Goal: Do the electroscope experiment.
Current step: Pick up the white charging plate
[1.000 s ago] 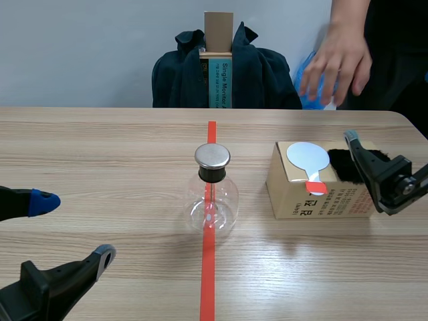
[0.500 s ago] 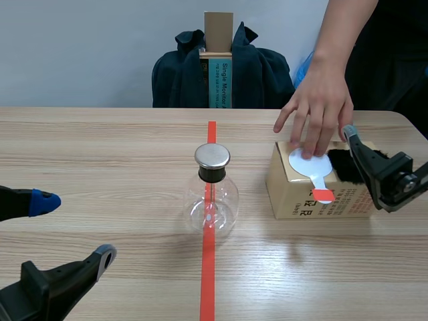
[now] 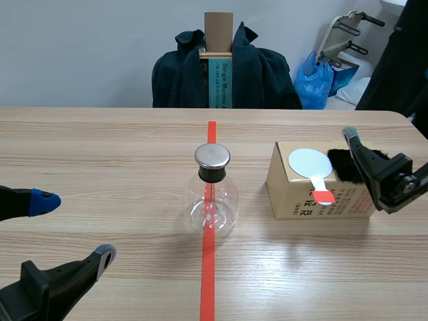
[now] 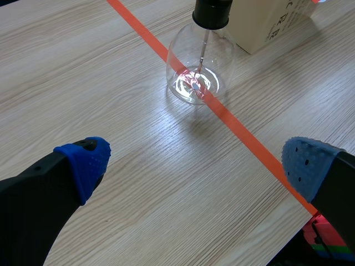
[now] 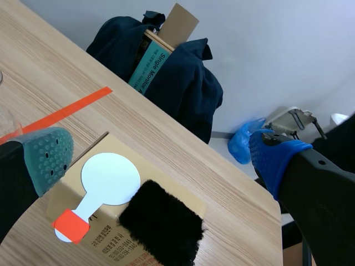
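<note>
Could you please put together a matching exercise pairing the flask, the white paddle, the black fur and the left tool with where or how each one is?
Things:
1. flask
2. white paddle
3. black fur
4. left tool

Places or states:
A. open, holding nothing
B. flat on the box, red tab on its handle
C. standing on the tape line
D. on the box, beside the paddle

Pairs: 1-C, 2-B, 3-D, 4-A.

Pale wall (image 3: 80, 47), wooden table (image 3: 100, 154)
</note>
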Motion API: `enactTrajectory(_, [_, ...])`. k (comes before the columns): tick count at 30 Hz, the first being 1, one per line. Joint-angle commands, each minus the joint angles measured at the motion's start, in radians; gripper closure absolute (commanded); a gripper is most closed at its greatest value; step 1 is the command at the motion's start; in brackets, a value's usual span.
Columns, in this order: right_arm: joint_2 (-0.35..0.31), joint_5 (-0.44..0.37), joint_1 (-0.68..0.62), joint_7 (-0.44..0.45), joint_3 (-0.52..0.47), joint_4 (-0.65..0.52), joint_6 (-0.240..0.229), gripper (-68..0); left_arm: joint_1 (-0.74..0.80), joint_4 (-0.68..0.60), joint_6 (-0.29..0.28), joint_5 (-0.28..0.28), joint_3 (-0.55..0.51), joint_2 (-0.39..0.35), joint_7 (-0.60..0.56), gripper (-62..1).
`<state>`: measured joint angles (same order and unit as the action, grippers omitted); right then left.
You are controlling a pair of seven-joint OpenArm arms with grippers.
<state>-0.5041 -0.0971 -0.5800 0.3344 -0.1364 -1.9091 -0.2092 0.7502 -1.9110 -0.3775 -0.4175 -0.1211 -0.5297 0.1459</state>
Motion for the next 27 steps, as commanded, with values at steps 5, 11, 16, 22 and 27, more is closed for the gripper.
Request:
enactTrajectory(5, [0.020, -0.007, -0.004, -0.060, -0.015, -0.013, 0.007, -67.9, 0.000, -0.014, -0.003, -0.009, 0.000, 0.000, -0.014, -62.3])
enactTrajectory(11, [0.032, -0.007, 0.002, -0.056, -0.015, -0.013, 0.008, -67.9, 0.000, -0.014, -0.003, -0.009, 0.000, 0.000, -0.014, -62.3])
enactTrajectory(16, [0.031, -0.007, 0.001, -0.055, -0.016, -0.013, 0.012, -67.9, 0.000, -0.014, -0.003, -0.009, 0.000, 0.000, -0.014, -62.3])
enactTrajectory(22, [0.031, 0.000, 0.002, -0.055, -0.016, -0.013, 0.045, -67.9, 0.000, -0.014, -0.003, -0.008, 0.000, 0.000, -0.014, -62.3])
enactTrajectory(27, [0.031, 0.000, 0.001, -0.056, -0.016, -0.013, 0.045, -67.9, 0.000, -0.014, -0.003, -0.008, 0.000, 0.000, -0.014, -62.3])
